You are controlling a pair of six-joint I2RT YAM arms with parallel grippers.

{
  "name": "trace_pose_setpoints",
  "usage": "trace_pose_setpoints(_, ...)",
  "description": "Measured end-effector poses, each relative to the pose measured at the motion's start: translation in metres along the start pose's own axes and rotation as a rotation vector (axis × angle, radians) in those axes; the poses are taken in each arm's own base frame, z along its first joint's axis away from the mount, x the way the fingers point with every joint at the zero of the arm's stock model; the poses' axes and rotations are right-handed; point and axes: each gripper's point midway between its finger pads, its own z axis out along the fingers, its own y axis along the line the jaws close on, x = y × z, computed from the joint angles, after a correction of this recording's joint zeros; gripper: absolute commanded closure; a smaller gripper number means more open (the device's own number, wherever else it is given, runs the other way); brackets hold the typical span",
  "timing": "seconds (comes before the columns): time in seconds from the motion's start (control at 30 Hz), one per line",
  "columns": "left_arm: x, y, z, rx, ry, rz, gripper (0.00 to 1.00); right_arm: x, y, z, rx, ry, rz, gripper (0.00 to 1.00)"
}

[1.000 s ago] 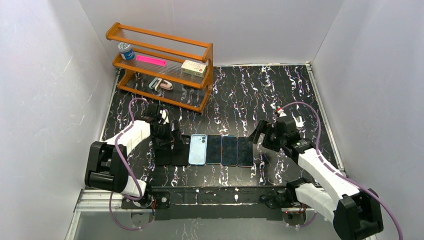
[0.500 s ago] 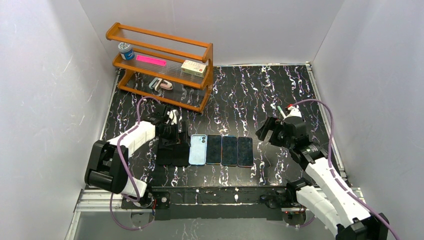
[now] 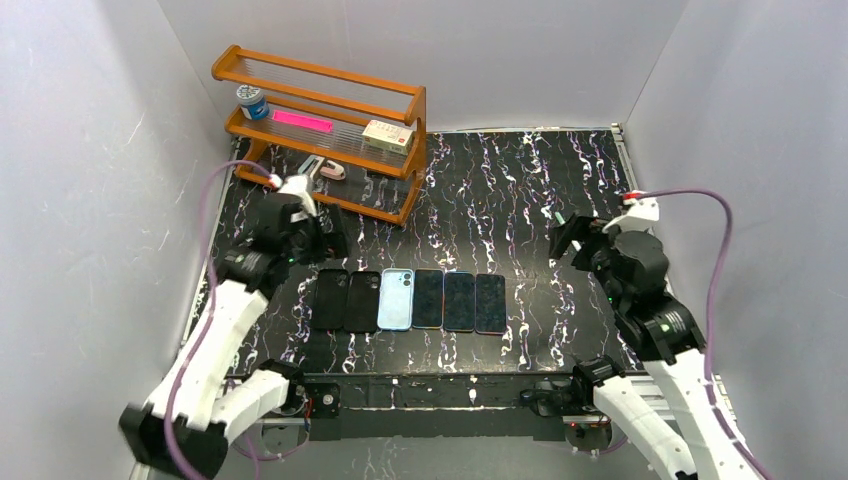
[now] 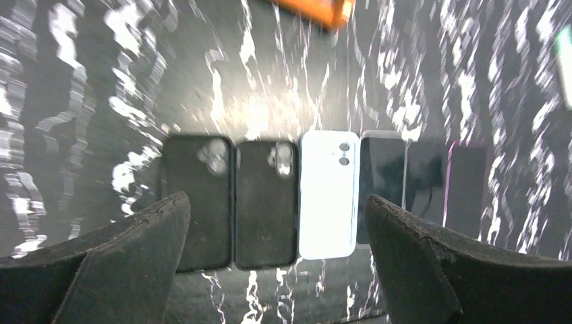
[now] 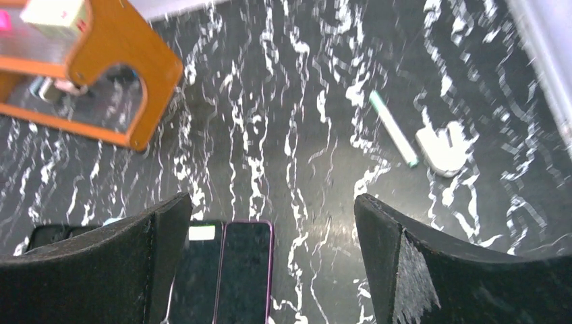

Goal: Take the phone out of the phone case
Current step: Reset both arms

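Left wrist view: black case (image 4: 265,202), seemingly empty, beside pale-blue phone (image 4: 328,194)

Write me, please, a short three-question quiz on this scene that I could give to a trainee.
1. True or false: the left fingers are closed on a phone.
2. How many flat items make up the row in front of the arms? A) four B) six C) eight
3. Fill in: on the left arm's side of the light blue item, right next to it, lies a ____ case.
Key: 1 false, they stand open and empty; 2 B; 3 black.
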Motion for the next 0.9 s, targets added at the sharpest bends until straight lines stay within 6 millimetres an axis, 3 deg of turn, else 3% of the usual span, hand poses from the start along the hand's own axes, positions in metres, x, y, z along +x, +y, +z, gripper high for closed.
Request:
trace_pose_setpoints(0.1, -0.043, 0.004, -0.057, -0.034, -0.238, -0.022, 0.02, -0.031, 0.0, -0.018, -0.002, -0.1, -0.02, 0.01)
trace_pose_setpoints(0.2, -0.075, 0.013, -0.127, -0.06, -0.5, -0.062, 0.02, -0.059, -0.001, -0.039, -0.007, -0.198, -0.036, 0.01)
trace_pose_setpoints(0.37, -0.086, 0.04, -0.225, -0.108, -0.832, -0.131, 0.02, -0.078, -0.006, -0.062, -0.005, -0.292, -0.066, 0.01)
trace_pose_setpoints(0.53, -0.082, 0.055, -0.251, -0.157, -0.925, -0.141, 0.02, -0.08, -0.008, -0.066, -0.001, -0.311, -0.079, 0.02)
trace_pose_setpoints(0.9, -0.08, 0.068, -0.239, -0.235, -0.912, -0.148, 0.02, -0.072, -0.013, -0.059, 0.01, -0.319, -0.077, 0.01)
